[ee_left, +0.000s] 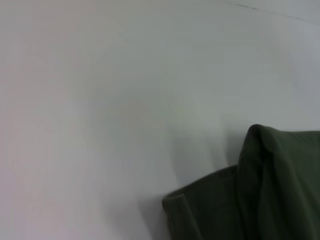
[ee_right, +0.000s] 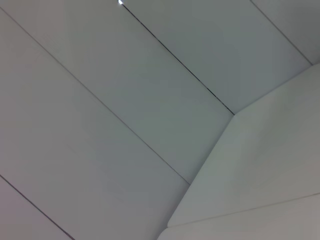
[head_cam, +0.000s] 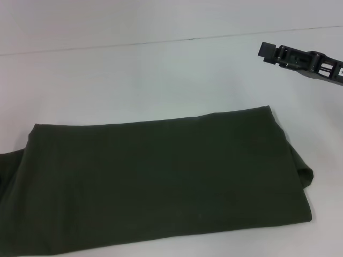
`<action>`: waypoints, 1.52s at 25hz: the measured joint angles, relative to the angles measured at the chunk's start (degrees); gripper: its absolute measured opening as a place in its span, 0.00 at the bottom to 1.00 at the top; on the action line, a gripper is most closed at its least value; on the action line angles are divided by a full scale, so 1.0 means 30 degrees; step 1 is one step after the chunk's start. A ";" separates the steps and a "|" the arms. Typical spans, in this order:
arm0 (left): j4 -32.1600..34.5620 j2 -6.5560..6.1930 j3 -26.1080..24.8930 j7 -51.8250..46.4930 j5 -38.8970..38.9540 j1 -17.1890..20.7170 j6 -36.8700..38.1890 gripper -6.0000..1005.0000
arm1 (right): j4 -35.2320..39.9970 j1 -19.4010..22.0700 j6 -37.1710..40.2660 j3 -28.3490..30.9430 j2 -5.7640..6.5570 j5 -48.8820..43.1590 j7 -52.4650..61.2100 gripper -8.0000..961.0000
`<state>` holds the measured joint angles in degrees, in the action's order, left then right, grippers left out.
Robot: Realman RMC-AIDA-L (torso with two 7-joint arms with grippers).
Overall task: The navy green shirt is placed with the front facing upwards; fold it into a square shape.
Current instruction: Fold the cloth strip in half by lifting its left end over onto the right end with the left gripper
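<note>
Dark green cloth fills the near part of the white worktop (head_cam: pixel 134 69) — this is the navy green shirt (head_cam: pixel 155 182), lying flat in a wide, long block. No pink letters show on top, only plain green, so the front looks tucked inside. The edge on the robot's right is a soft rolled fold, and a bit of cloth runs off on the left side. It looks folded along its length already, but it is much wider than a square, so I think another fold across is needed, one end over the other.

The right hand (head_cam: pixel 268 53) hangs in the air above the bare worktop, past the far right corner of the shirt and well apart from it. It holds nothing and touches nothing. I cannot tell how far open its fingers are — they show only side-on.

The left hand is not seen at all. Its wrist view shows a bunched corner of the shirt lying on the worktop.
</note>
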<state>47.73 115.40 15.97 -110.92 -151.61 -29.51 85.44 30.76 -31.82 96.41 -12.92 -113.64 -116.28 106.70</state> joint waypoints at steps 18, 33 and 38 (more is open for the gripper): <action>-0.0020 -0.0002 0.0030 -0.0175 -0.0017 -0.0022 0.0220 0.30 | 0.0003 -0.0001 -0.0070 0.0000 0.0000 0.0000 0.0001 0.92; 0.0308 -0.0090 -0.0232 -0.0681 -0.0048 -0.0146 0.0181 0.66 | -0.0007 0.0061 -0.0056 0.0027 0.0030 0.0024 0.0000 0.92; 0.0575 -0.0097 -0.0244 -0.0699 -0.0277 -0.0093 0.0209 0.83 | -0.0003 0.0061 -0.0039 0.0047 0.0031 0.0031 0.0000 0.92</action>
<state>49.45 115.11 15.24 -113.02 -152.44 -29.79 86.07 30.75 -31.63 96.30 -12.78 -113.54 -116.18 106.70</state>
